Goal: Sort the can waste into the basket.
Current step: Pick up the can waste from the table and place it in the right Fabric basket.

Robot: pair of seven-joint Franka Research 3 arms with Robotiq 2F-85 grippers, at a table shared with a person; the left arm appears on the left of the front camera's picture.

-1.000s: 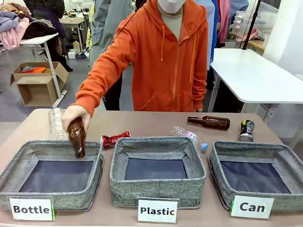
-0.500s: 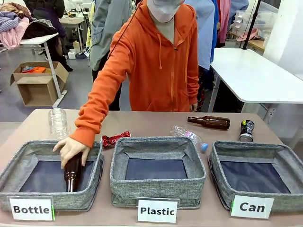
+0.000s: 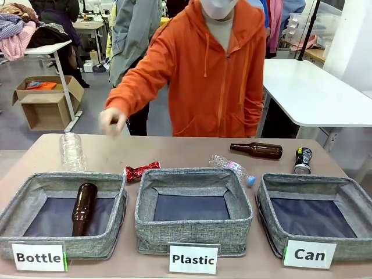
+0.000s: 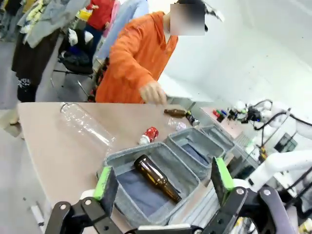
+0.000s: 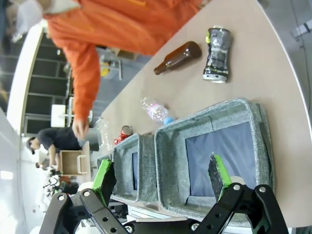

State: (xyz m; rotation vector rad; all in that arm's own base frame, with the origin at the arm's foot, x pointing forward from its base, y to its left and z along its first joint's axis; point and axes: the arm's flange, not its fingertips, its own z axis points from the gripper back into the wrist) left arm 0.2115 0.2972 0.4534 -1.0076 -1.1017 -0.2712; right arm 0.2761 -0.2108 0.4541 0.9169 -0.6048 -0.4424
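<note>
Nearest, the robot's left hand [image 4: 163, 178] and right hand [image 5: 161, 171] both hang with green pads spread wide and nothing between them. The right one is poised over the near side of the basket [image 3: 308, 179], the grey bin behind the white "Can" card [image 3: 309, 254]. The basket's dark floor lies bare, so I judge the sorting of cans not yet begun. Just behind its far rim is the black can [image 3: 302, 160], apart from the fabric and lying on its side. The brown bottle [image 3: 256, 150] lies on the counter [image 3: 174, 151] just left of it. Farther left of the basket, beyond the "Plastic" bin [image 3: 192, 232], the crushed red can [image 3: 141, 170] lies flat by that bin's far left corner. The black can looks the sensible first pick, and the right hand is the closer. It should come down from above with the pads astride the can's dented body, staying off the bottle. Then it should lift clear over the rim and let go low over the floor. The red can is thin and shiny, so it will likely need pinching across its edges. Farthest, well left of the basket, the person's hand [image 3: 112, 120] hovers above the counter, so any reach that way should wait.
</note>
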